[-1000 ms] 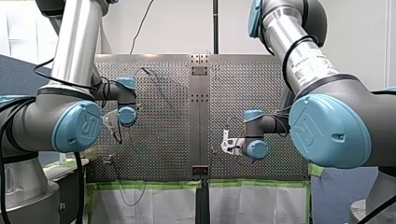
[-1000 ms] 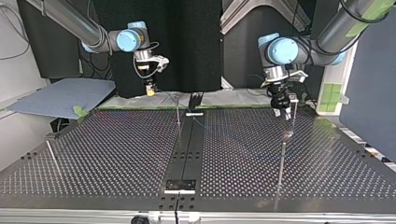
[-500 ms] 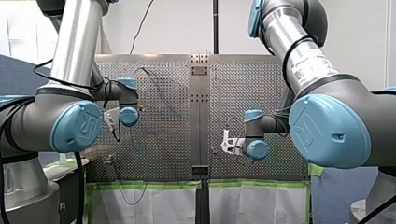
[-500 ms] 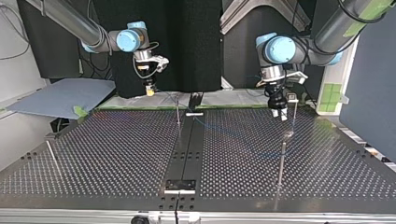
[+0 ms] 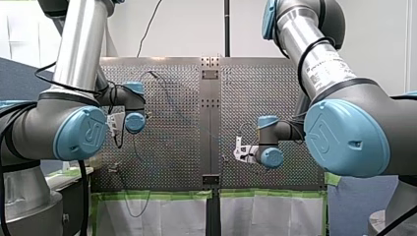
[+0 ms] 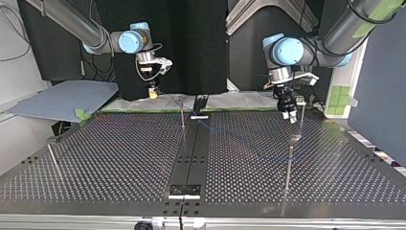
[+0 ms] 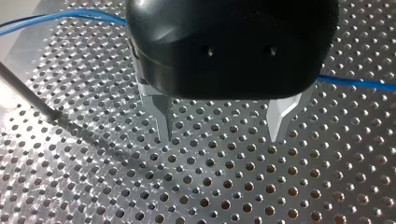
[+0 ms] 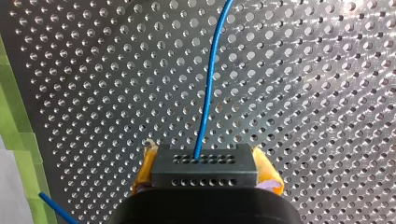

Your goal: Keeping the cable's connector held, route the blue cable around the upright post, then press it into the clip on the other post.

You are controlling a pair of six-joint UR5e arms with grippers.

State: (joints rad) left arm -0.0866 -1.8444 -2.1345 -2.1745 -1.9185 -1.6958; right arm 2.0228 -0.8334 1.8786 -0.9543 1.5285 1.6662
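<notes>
In the right wrist view my right gripper [image 8: 204, 175] has its yellow pads [image 8: 267, 170] shut on the black connector [image 8: 204, 164]. The blue cable [image 8: 210, 79] leaves the connector ahead over the perforated plate. My left gripper [image 7: 220, 137] is open above the plate, with nothing between its metal fingers; the cable [image 7: 60, 16] passes behind its black body. At the top view's right, my left gripper [image 6: 288, 114] hangs just beside a thin post [image 6: 302, 120]. My right gripper [image 6: 153, 91] is at that view's back left, and the cable [image 6: 218, 132] lies loosely across the table.
Another upright post [image 6: 182, 115] stands near the black centre strip [image 6: 191, 158], and one more post [image 6: 288, 165] stands nearer the camera on the right. A rod [image 6: 53, 160] leans at the left edge. Green tape [image 8: 18, 126] lines the plate's edge.
My left gripper has shifted slightly and turned a little beside the post, staying open. My right gripper has kept still with the connector.
</notes>
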